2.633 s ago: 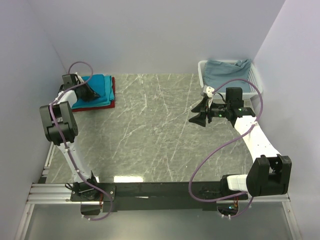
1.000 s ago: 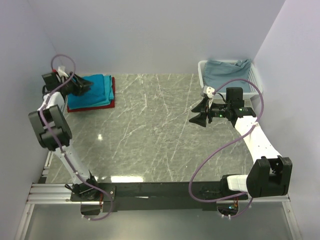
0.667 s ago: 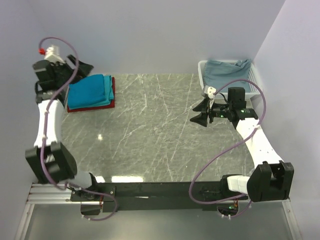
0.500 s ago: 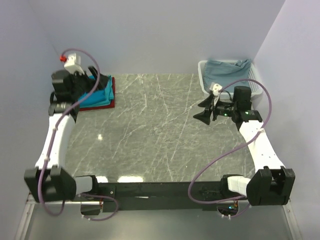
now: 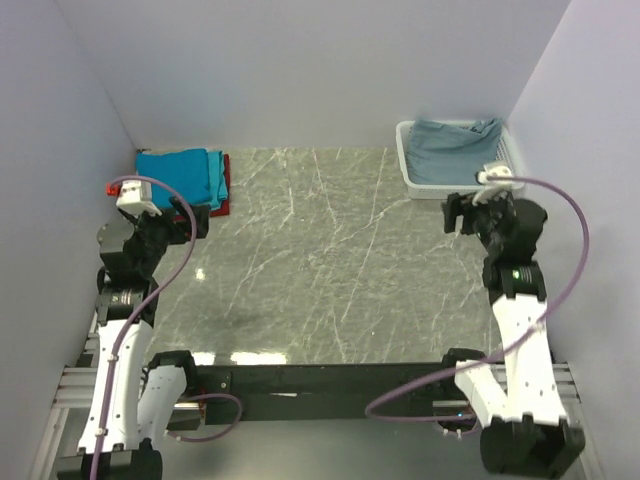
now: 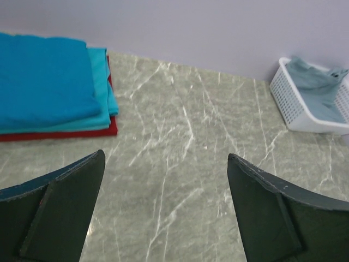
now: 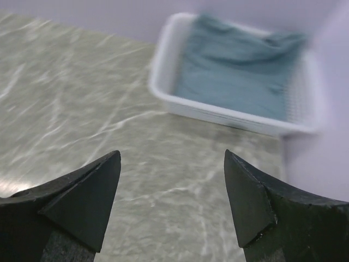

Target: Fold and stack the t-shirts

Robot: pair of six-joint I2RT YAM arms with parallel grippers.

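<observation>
Right, nearest you, both sets of jaws hang above the near half of the grey marble-patterned worktop [image 5: 320,270], each spread wide with nothing held. The wrist views show only bare stone in the gap of the left jaws and of the right jaws.

Further out, in the far-left corner, you have the stack. What look like two bright teal-blue folded t-shirts [image 6: 43,82] lie squarely on a dark red folded t-shirt [image 6: 54,135], whose edge peeks out underneath. That stack lies ahead of the left jaws and a little to their left, well apart from them.

In the far-right corner, the white plastic lattice basket [image 5: 412,170] holds a crumpled grey-blue garment [image 5: 455,145]. It lies ahead of the right jaws, near them but not touching.

I judge the task mostly done, with three shirts folded and stacked. The basket piece, likely one more shirt, is left for you to lift out, fold and add to the stack.
</observation>
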